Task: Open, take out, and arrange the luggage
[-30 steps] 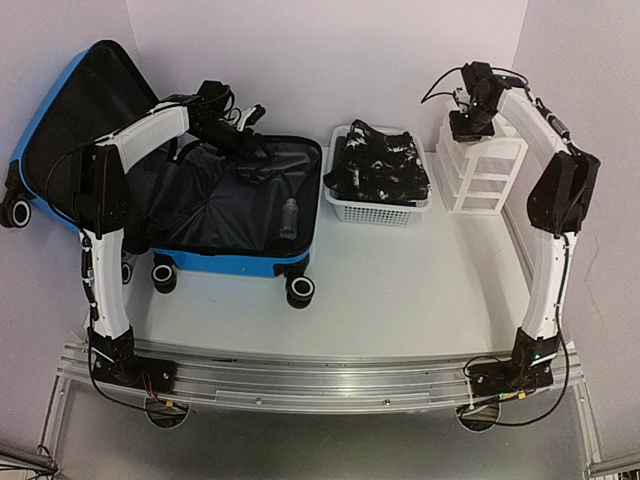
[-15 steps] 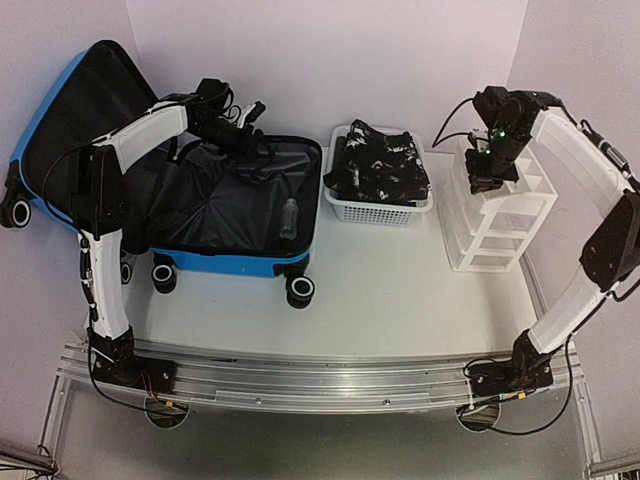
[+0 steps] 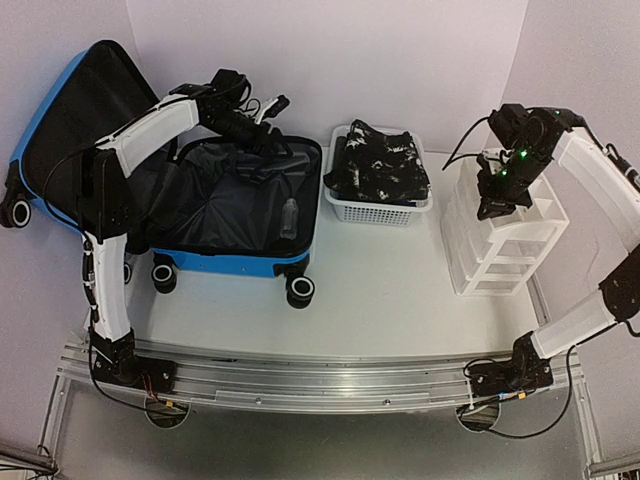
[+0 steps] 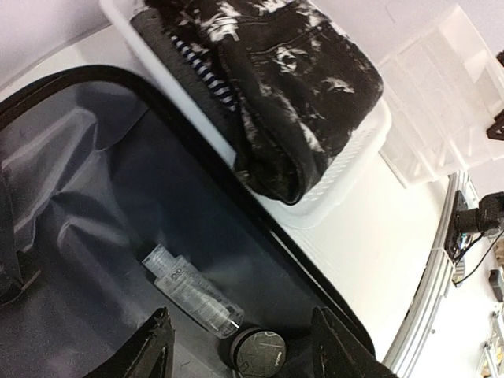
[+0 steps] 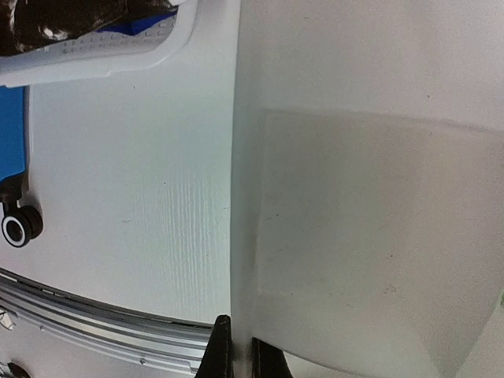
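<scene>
The left gripper (image 3: 265, 110) hangs open and empty just above the far rim of the blue luggage (image 3: 235, 263). The right gripper (image 5: 239, 352) is pinched closed on a wall of the white organizer (image 3: 500, 255). The luggage lies open at the table's left. Its wheel end faces the arms, its lid is propped up leftward, and it is well apart from the right gripper.

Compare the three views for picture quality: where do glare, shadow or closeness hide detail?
Top external: even, soft light and sharp, though the luggage lining reads as near-flat black. Left wrist: tilted frame, the white basket and organizer nearly washed out. Right wrist: the organizer fills most of the frame, featureless save a grey shaded panel.
</scene>
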`<state>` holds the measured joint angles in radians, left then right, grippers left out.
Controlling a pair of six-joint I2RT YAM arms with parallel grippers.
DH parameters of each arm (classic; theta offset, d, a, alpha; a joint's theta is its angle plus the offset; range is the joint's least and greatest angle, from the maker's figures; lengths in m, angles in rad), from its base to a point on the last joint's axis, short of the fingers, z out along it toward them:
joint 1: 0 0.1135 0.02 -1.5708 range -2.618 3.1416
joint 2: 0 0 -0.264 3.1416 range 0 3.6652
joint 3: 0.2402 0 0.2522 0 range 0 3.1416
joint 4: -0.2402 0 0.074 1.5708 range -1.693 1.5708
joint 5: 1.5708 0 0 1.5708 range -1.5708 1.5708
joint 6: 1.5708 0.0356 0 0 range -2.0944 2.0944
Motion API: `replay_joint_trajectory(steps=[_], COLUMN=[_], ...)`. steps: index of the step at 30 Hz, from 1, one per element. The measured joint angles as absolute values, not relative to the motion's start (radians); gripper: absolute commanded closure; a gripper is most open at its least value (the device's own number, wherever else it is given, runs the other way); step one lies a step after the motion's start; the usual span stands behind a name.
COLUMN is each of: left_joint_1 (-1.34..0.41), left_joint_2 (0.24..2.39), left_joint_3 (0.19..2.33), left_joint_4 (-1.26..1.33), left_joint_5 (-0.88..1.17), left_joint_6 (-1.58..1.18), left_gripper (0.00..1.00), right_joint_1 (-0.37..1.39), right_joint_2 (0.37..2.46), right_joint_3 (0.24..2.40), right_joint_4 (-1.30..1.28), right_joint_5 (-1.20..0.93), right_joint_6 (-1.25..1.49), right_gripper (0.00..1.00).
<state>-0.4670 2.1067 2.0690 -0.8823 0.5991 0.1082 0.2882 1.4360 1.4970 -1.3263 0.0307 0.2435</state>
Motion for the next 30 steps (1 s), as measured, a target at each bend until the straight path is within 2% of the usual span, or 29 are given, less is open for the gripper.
replay_joint_trajectory(steps=[4, 6, 11, 13, 18, 22, 25, 30], left_joint_1=[-0.535, -0.571, -0.645, -0.667, -0.732, -0.81, -0.873, -0.962], left_joint_2=[2.107, 2.107, 2.107, 2.106, 2.089, 2.047, 2.047, 2.132], left_joint_3=[2.109, 2.117, 2.119, 2.115, 2.029, 1.842, 1.732, 1.713], left_joint_4=[-0.901, -0.908, -0.903, -0.879, -0.707, -0.419, -0.172, 0.203], left_joint_5=[0.603, 0.617, 0.655, 0.662, 0.658, 0.632, 0.596, 0.516], left_joint_6=[0.193, 0.244, 0.389, 0.456, 0.638, 0.806, 0.92, 1.052], left_gripper=[0.42, 0.42, 0.42, 0.41, 0.3, 0.22, 0.21, 0.21], right_joint_1=[0.293, 0.294, 0.298, 0.299, 0.299, 0.287, 0.235, 0.027], right_joint_2=[1.418, 1.4, 1.371, 1.372, 1.4, 1.432, 1.467, 1.526], right_joint_3=[1.474, 1.455, 1.447, 1.477, 1.675, 1.834, 1.909, 1.958], right_joint_4=[-1.323, -1.322, -1.333, -1.34, -1.342, -1.328, -1.326, -1.323], right_joint_5=[0.017, 0.007, -0.057, -0.082, -0.111, -0.111, -0.104, -0.024], right_joint_6=[0.209, 0.197, 0.2, 0.203, 0.226, 0.247, 0.269, 0.297], right_gripper=[0.98, 0.81, 0.57, 0.52, 0.37, 0.31, 0.31, 0.3])
